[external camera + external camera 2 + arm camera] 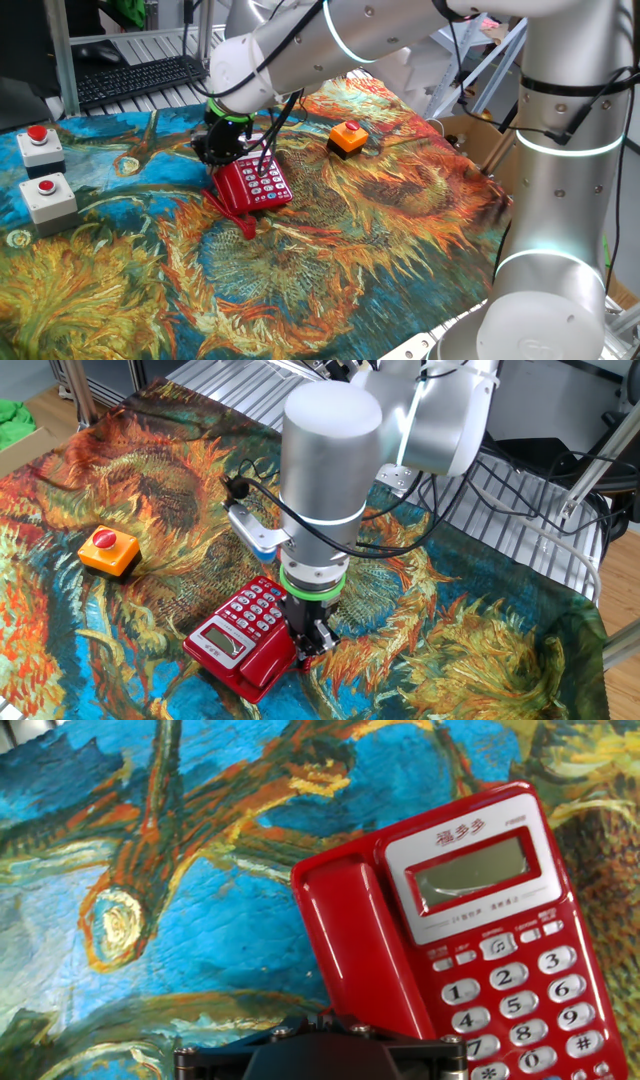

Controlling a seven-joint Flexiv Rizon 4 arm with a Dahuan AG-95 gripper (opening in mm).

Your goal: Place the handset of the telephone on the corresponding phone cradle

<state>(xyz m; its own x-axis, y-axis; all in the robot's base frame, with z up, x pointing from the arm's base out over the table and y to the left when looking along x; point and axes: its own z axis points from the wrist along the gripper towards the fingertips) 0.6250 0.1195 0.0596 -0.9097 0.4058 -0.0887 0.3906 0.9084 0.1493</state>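
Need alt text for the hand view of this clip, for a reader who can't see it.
A red telephone lies on a sunflower-print cloth, its handset lying along the keypad-free side beside the white number keys and small display. The dark gripper body fills the bottom edge, right over the handset's near end; its fingers aren't visible.
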